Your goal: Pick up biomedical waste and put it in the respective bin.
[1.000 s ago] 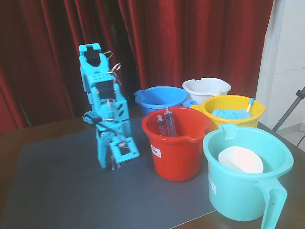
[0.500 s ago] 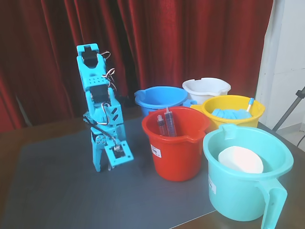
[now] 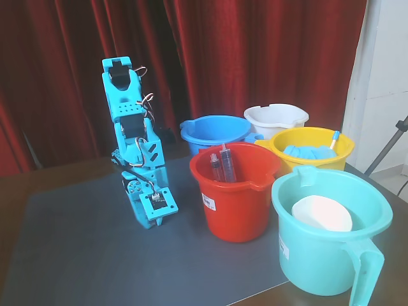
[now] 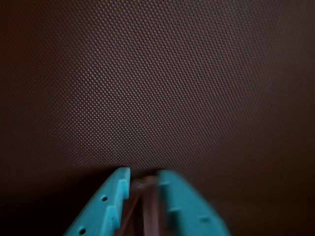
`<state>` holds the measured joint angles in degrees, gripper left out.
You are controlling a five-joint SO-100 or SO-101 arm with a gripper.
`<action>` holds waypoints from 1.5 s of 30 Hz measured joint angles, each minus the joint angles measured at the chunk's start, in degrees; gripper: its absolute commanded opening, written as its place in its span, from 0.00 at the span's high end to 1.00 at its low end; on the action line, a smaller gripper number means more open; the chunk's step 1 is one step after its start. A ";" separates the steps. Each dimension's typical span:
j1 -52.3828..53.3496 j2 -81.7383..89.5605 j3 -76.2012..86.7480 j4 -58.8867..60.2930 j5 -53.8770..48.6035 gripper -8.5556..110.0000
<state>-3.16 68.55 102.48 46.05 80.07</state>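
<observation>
In the fixed view my blue arm stands folded at the left of the grey mat (image 3: pixel 95 255), with the gripper (image 3: pixel 152 223) pointing down at the mat, left of the red bucket (image 3: pixel 236 197). The wrist view shows the two blue fingertips (image 4: pixel 120 179) close together just above the mat. A thin clear-greyish tube, the biomedical waste (image 4: pixel 142 191), sits between them, and my gripper (image 4: pixel 143 175) is closing on it. In the fixed view the tube is hidden by the gripper.
The red bucket holds syringes (image 3: pixel 223 164). Behind it stand a blue bucket (image 3: pixel 215 129), a white bucket (image 3: pixel 275 118) and a yellow bucket (image 3: pixel 312 148) with blue items. A teal bucket (image 3: pixel 331 236) with a white dish stands front right. Red curtains hang behind.
The gripper, open around the clear tube a second ago, is closing on it. The arm has come down slightly over the mat.
</observation>
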 measured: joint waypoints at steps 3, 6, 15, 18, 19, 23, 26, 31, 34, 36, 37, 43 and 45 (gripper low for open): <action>0.00 0.09 0.88 -0.18 -0.62 0.85; -0.18 0.35 3.78 -0.53 -0.62 0.75; -0.62 0.62 5.01 -0.53 -3.60 0.73; 0.44 0.62 5.10 -0.53 -4.57 0.73; 1.14 0.62 5.10 -0.53 -5.45 0.74; 2.72 0.62 5.10 -0.53 -7.29 0.74; 5.19 1.32 5.27 1.05 -8.53 0.74; 7.91 6.94 10.28 1.14 -14.15 0.74; 8.00 8.53 11.34 1.05 -14.33 0.74; 8.00 8.70 11.51 1.05 -14.15 0.74; 8.00 8.70 11.51 1.05 -14.15 0.74; 8.00 8.70 11.51 0.70 -14.24 0.94; 8.00 8.96 12.57 -0.62 -14.24 0.93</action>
<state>4.83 77.52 115.05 45.44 65.83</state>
